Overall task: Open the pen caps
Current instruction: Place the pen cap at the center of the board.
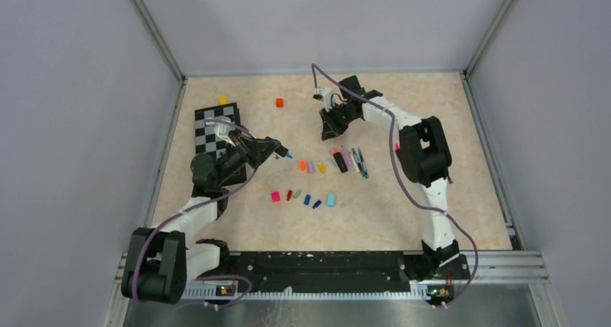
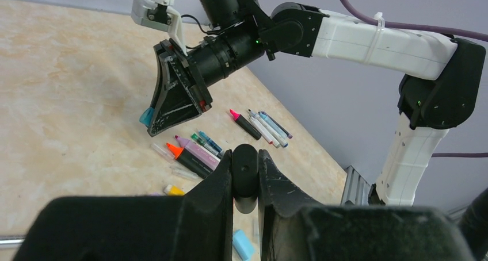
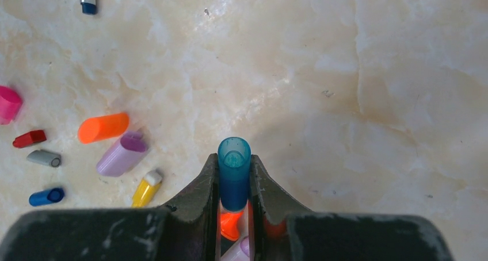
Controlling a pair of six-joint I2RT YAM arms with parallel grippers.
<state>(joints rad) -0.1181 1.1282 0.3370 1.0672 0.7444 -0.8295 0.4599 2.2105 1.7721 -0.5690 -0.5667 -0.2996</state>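
Note:
My left gripper (image 1: 278, 152) (image 2: 246, 168) is shut on a black-barrelled pen (image 2: 246, 175), whose bare blue tip (image 1: 287, 155) points toward the table's middle. My right gripper (image 1: 328, 131) (image 3: 234, 168) hangs over the table further back, shut on a teal pen cap (image 3: 234, 180) (image 2: 145, 118). Several uncapped pens (image 1: 350, 160) (image 2: 198, 152) lie side by side below the right gripper. Loose pen caps lie on the table: orange (image 3: 103, 127), lilac (image 3: 121, 154), yellow (image 3: 147, 188), grey (image 3: 44, 157), red (image 3: 30, 138), blue (image 3: 46, 196), pink (image 1: 275, 196) and light blue (image 1: 331, 199).
A black-and-white checkerboard (image 1: 213, 125) lies at the left, under the left arm. A yellow cube (image 1: 223, 99) and a red cube (image 1: 279, 102) sit near the back. Grey walls close in the table on three sides.

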